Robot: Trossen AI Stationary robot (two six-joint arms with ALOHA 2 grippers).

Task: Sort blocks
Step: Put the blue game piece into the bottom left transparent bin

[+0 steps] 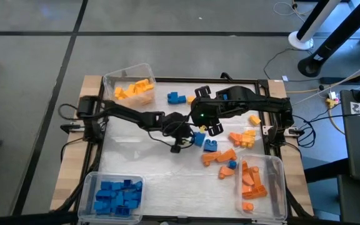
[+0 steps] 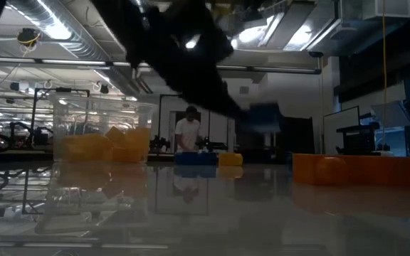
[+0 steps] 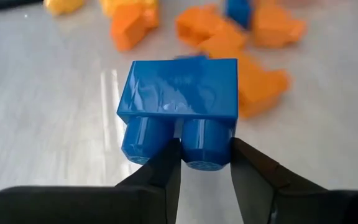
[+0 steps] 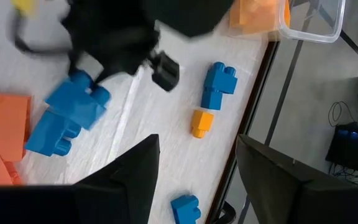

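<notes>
Nearest me at the front edge of the bench (image 1: pixel 130 165) sit two clear bins: the one at seven o'clock (image 1: pixel 114 194) holds only blue blocks, the one at five o'clock (image 1: pixel 259 181) only orange, so the colours are plainly being kept apart. Moving inward to the middle of the bench, the left claw (image 1: pixel 181 141) is pinching a blue block (image 3: pixel 178 109) by one of its two round studs, a finger pressed on either side of that stud (a sensible hold, since the stud is narrow enough to fit between the tips). My guess is that this block is bound for the blue bin, though it hangs over the centre for now. Just beside it at three o'clock lie a further blue block (image 1: pixel 210 145) and a loose scatter of orange blocks (image 1: pixel 220 156), not yet sorted. The right claw (image 1: pixel 212 125) hovers high above that spot with its fingers spread and nothing between them, apparently waiting its turn. Farther back, a blue block (image 1: pixel 176 97) lies beside a yellow-orange one at twelve o'clock, and the third bin at eleven o'clock (image 1: pixel 130 84) holds yellow-orange blocks.
</notes>
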